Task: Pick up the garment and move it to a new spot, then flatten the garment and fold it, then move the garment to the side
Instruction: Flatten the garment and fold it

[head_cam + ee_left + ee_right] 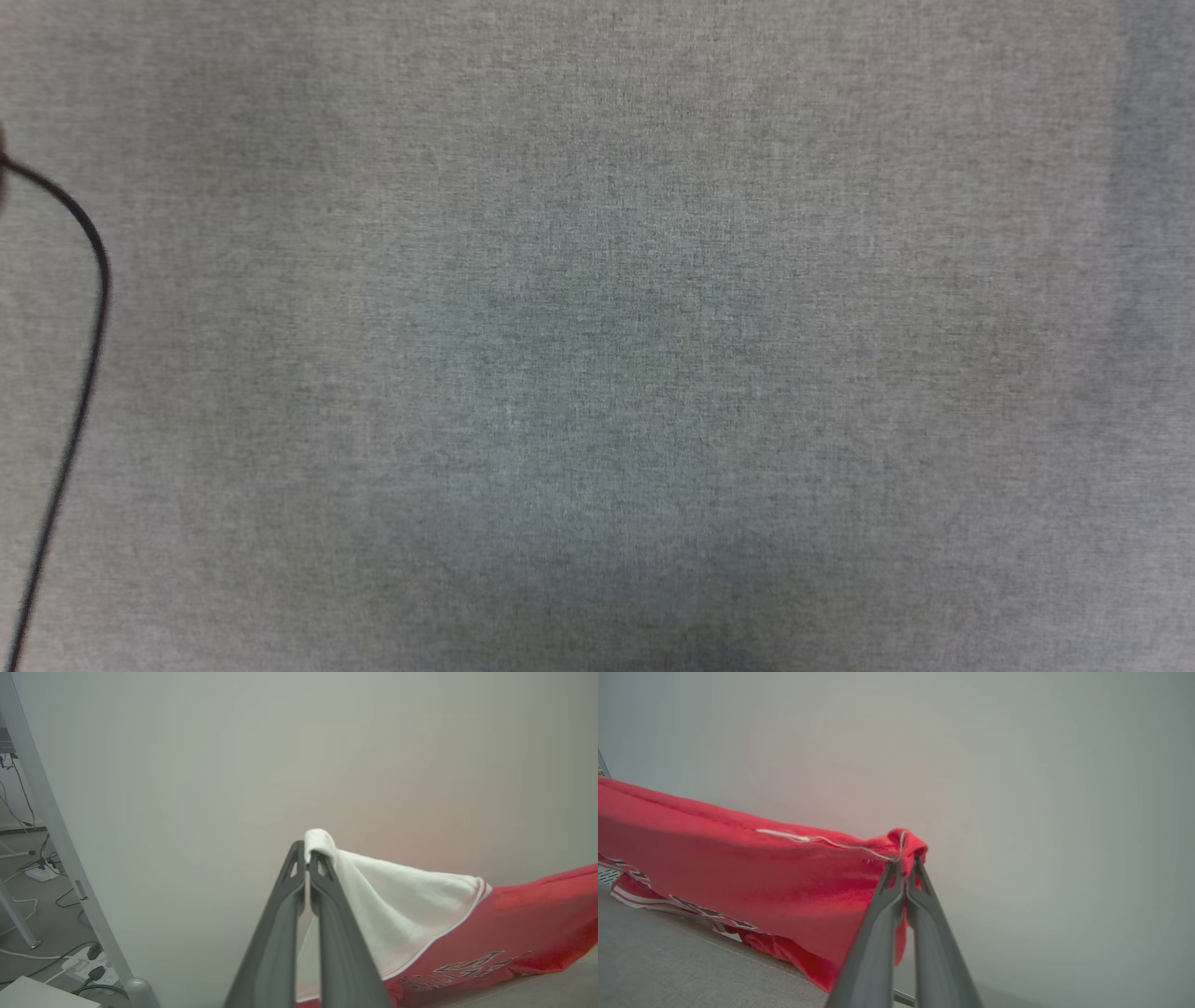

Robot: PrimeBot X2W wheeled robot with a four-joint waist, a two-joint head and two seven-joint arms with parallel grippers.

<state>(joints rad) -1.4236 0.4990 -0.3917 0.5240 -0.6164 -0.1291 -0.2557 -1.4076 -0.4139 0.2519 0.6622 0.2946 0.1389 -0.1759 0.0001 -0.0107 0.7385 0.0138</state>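
Our left gripper (pixel 307 855) is clamped on the soft white sleeve of the garment (pixel 490 933), and our right gripper (pixel 905 865) pinches a bunched red edge. The fleecy cloth hangs stretched between them, its lower part reaching the grey woven table (pixel 597 336). A thin black cable (pixel 93 280) curves over the table's left side, and beside the pale wall (pixel 280 742) we see a grey post (pixel 56 826) and a power strip (pixel 79 963).

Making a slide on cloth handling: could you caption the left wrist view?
Wrist close-up: left pincer shut on the white sleeve of a red shirt, before a pale wall.
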